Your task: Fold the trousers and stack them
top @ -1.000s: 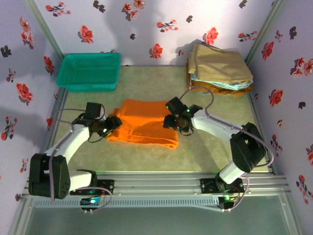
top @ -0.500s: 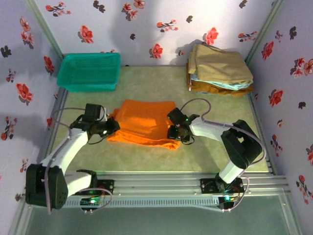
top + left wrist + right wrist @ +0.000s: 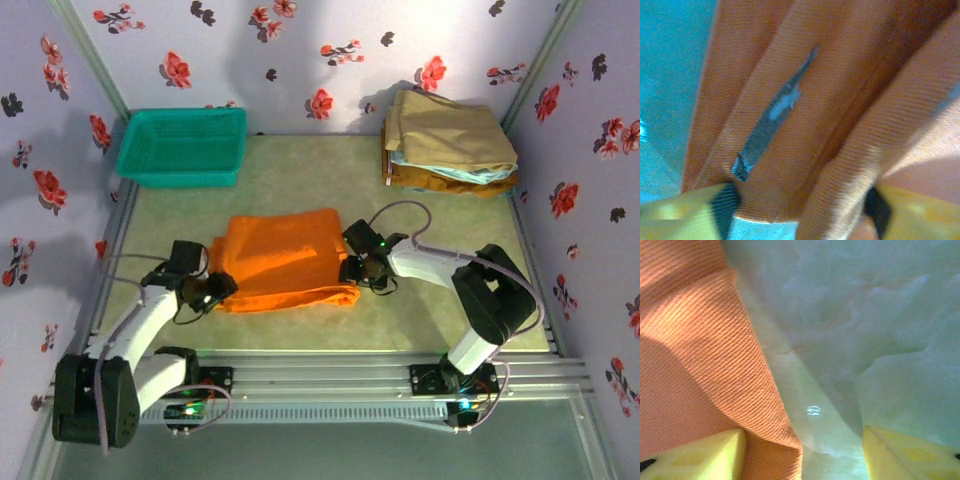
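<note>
- Dragged toward 7 o'clock since half a second ago, the trousers [image 3: 285, 262] are now lying a little nearer the arms' bases, and the left arm [image 3: 150, 320] is drawing back toward its own base with them.
- Meanwhile the right arm [image 3: 430, 262] is keeping its place at the cloth's 3 o'clock edge.
- Folded into a rough orange rectangle, the trousers are resting flat in the middle of the bench [image 3: 300, 170], lying between the two sets of jaws.
- Left jaws are sitting at the cloth's 8 o'clock corner, released. In the left wrist view one of the yellow fingers [image 3: 680, 212] is standing wide apart from its partner. Thick ribbed folds of the trousers [image 3: 805, 110] are running between them without being pinched.
- Right jaws are sitting just at the 3 o'clock edge, also released. In the right wrist view one finger [image 3: 695, 455] is lying against the hem of the trousers [image 3: 695, 365]. The other finger is hovering over bare bench at that view's 5 o'clock, well clear of the cloth.
- A teal basket [image 3: 175, 172] is standing at 11 o'clock on the bench, well apart from the trousers.
- At 1 o'clock a stack of folded garments [image 3: 450, 140] is sitting against the far corner, tan on top, also well apart from the orange cloth.
</note>
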Motion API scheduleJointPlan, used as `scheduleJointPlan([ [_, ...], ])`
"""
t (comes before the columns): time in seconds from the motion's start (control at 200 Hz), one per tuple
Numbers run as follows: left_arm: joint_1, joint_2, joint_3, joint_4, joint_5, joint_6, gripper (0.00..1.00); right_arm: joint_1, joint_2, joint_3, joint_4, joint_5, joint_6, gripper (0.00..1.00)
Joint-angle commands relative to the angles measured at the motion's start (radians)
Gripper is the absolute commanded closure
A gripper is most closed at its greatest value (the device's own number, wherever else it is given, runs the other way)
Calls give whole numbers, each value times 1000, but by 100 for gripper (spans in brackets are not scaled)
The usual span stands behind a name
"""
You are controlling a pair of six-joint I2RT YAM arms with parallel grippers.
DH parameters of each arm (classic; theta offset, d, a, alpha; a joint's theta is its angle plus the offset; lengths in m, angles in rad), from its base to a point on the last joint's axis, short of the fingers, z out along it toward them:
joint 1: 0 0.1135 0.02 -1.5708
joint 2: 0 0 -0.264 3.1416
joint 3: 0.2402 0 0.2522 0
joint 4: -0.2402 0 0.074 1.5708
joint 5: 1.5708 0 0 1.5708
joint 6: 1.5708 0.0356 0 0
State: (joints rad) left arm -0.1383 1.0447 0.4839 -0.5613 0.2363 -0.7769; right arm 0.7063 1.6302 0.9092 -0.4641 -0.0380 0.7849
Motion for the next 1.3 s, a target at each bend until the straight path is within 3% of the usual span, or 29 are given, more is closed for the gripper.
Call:
scheduleJointPlan([
  [0.0,6,-77,60,-78,-63,-56,13,-13,-68,69,-109,65,-40,36],
  [0.05,8,-151,113,-148,-88,-45,10,-14,-89,108,-132,68,-51,35],
  [0.085,8,-200,162,-194,-109,-33,1,-13,-98,132,-139,63,-56,35],
  [0.155,10,-267,258,-252,-141,3,0,-11,-101,183,-138,41,-63,36],
  [0.25,7,-220,356,-208,-112,64,0,-5,-59,253,-99,1,-62,42],
  [0.285,3,-168,383,-174,-73,80,1,0,-30,280,-77,-19,-57,48],
  [0.365,-31,-30,415,-55,3,93,21,8,57,335,-22,-55,-38,74],
  [0.46,-63,120,411,65,19,94,80,8,168,376,40,-91,-1,97],
  [0.525,-67,206,380,128,24,98,100,4,233,373,76,-91,28,100],
  [0.7,-37,329,210,290,8,87,100,-24,359,311,112,-111,55,100],
  [0.865,32,353,82,369,2,49,100,-75,312,279,72,-110,5,100],
  [0.94,45,347,55,377,3,45,100,-105,248,296,24,-95,-36,89],
  [1.02,45,333,47,368,13,47,100,-138,188,355,-56,-8,-97,56],
  [1.055,45,320,45,361,25,48,100,-148,176,396,-106,67,-132,47],
  [1.15,45,251,39,343,57,49,76,-166,222,558,-257,332,-242,27],
  [1.195,45,212,40,318,64,54,63,-171,283,651,-325,494,-298,22],
  [1.295,45,129,42,266,75,58,49,-180,496,893,-471,807,-397,11],
])
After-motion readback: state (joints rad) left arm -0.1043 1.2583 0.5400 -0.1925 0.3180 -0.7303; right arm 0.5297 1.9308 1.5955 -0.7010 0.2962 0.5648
